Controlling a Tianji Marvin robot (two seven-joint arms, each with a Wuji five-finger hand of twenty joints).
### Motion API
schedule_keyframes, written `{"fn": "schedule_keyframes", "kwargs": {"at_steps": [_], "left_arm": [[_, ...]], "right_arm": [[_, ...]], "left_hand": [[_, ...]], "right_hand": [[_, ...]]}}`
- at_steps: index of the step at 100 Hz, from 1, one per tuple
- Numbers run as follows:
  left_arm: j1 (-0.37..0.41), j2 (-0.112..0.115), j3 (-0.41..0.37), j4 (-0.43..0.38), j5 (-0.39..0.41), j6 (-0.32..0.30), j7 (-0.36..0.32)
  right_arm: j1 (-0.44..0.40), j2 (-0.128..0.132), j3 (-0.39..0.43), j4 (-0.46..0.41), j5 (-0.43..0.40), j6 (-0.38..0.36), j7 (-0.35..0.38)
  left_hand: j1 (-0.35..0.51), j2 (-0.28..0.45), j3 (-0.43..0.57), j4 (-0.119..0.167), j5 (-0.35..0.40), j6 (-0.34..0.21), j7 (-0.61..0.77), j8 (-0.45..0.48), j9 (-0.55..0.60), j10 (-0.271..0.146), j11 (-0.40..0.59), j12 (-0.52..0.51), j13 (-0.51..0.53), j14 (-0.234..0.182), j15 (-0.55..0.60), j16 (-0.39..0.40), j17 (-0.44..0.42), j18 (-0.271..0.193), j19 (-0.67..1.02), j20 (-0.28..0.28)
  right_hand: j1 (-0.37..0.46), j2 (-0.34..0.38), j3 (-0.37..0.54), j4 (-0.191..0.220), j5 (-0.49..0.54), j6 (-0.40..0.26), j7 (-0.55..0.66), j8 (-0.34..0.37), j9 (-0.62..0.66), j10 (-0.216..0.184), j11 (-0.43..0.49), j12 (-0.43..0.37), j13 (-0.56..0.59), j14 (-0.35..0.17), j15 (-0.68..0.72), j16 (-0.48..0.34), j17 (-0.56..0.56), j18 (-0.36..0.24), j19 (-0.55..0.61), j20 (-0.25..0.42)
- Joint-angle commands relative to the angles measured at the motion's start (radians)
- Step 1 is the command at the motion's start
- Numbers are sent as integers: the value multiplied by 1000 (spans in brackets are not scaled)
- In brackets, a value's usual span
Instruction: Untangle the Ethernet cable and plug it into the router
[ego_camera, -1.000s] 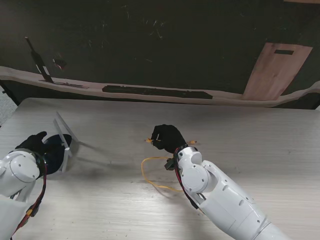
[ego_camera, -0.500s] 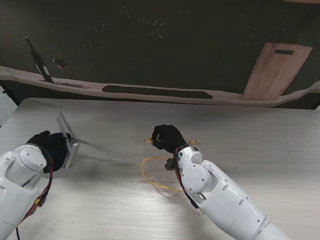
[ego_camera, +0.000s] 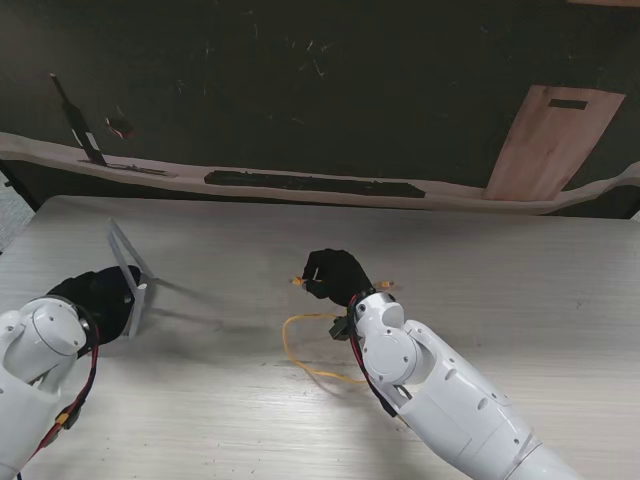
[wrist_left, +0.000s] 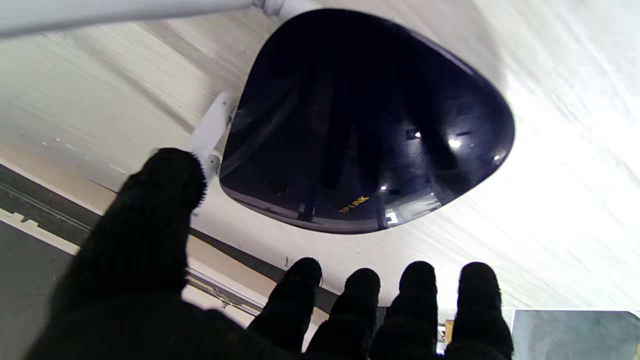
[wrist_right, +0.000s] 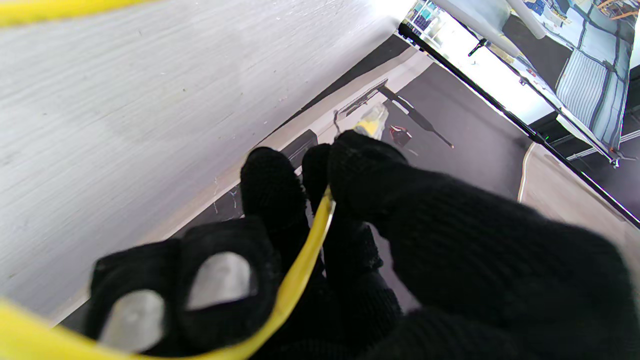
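So: your R hand (ego_camera: 335, 274) pinches cable (ego_camera: 300, 352) near plug (wrist_right: 371, 121), mid-table. Router (wrist_left: 370, 125) well off to left, under L hand (ego_camera: 100, 297), fingers spread, hold unclear. Carry plug leftward.

Left hand (ego_camera: 100, 296) has shifted over the last second: first low at the table's left edge with the wrist tucked close to the arm housing, then up and rightward, now settled slightly back toward the left, over the router (wrist_left: 365, 125). Its white antenna (ego_camera: 125, 256) swung with it: tilted well left at first, steeper half a second ago, now leaning left again with the tip farther from me. The shadow on the table (ego_camera: 450, 260) right of the antenna moved along with it.
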Motion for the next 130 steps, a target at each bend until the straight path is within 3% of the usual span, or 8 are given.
{"fn": "schedule_keyframes", "kwargs": {"at_steps": [1,11,17,30,64,91,122,130], "left_arm": [[10,3,5,-6,7,5,-21],[13,1,14,1,-4,10,-17],[13,0,20,9,-16,11,-10],[5,-1,42,28,-18,20,-2],[-42,-20,100,104,-19,15,107],[-88,-31,182,163,-20,54,165],[-100,-39,257,197,-22,128,206],[-100,-39,276,204,-17,141,211]], "right_arm": [[-4,-4,-4,-2,6,-1,14],[-5,-4,-5,-2,6,-1,15],[-5,-3,-4,-3,5,-1,16],[-7,-2,-1,-4,2,0,16],[0,-2,-10,-1,5,3,26],[8,0,-11,3,-2,1,29],[10,1,-13,6,-3,-5,31],[9,1,-13,7,-3,-8,32]], "left_hand": [[-47,-31,24,-11,-47,-6,-4,-4,-37,-4,-20,-7,-39,39,-12,-5,-17,-27,-27,14],[-82,-53,50,-36,-76,21,-30,-21,-46,15,-42,-16,-42,39,-22,-12,-16,-26,-49,-1],[-126,-79,128,-59,-76,35,-69,-50,-51,22,-59,-26,-42,38,-31,-19,-13,-26,-66,-9],[-141,-79,149,-66,-80,43,-72,-56,-54,28,-64,-28,-41,36,-30,-19,-15,-27,-72,-11],[-136,-21,102,-50,-57,21,-41,-40,-39,24,-37,-21,-38,36,-13,-12,-12,-27,-63,-9],[-99,19,1,-15,-29,24,13,-26,-22,41,-6,-22,-32,47,5,-6,-8,-21,-25,-3],[-81,-10,23,-6,-63,75,11,-45,-20,66,12,-23,-27,56,30,-3,-6,-17,-1,-11],[-115,-45,116,-20,-68,77,0,-74,-20,68,13,-24,-28,59,45,-6,-11,-13,33,-30]], "right_hand": [[23,36,16,4,74,-46,41,36,101,141,44,-3,-8,-53,60,19,38,-202,226,-24],[24,36,16,4,74,-46,41,36,102,142,44,-3,-8,-54,60,18,38,-202,226,-25],[24,36,16,5,74,-46,41,36,102,141,45,-3,-8,-55,60,18,38,-202,226,-25],[25,35,17,5,73,-41,40,35,102,143,45,-3,-8,-53,60,19,37,-201,225,-25],[26,37,16,4,72,-40,40,35,102,144,45,-3,-8,-52,61,19,37,-196,225,-25],[25,38,16,4,72,-38,40,35,101,145,45,-3,-8,-52,60,18,37,-195,225,-26],[25,38,16,5,71,-38,41,35,101,143,46,-3,-8,-52,61,18,37,-195,225,-26],[25,39,16,5,71,-39,41,35,102,143,47,-3,-8,-53,61,19,37,-196,225,-26]]}}
